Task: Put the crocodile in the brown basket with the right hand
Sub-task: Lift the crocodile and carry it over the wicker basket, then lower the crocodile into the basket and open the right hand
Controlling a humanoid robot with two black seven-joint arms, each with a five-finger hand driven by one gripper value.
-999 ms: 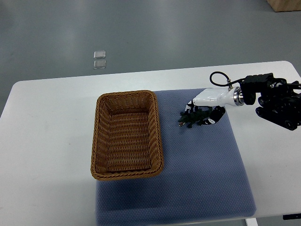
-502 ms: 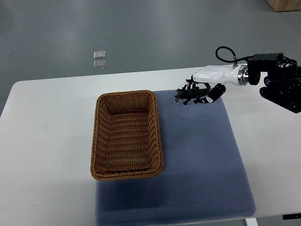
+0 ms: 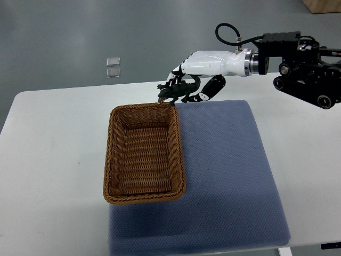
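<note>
Now the right hand [image 3: 194,80] holds the crocodile [image 3: 177,91], fingers clamped on it, apparently lifted above the brown basket's [image 3: 144,154] far corner for dropping inside.

blue mat [image 3: 229,176] on table [image 3: 53,160] — tiles [image 3: 112,68], perhaps
</note>
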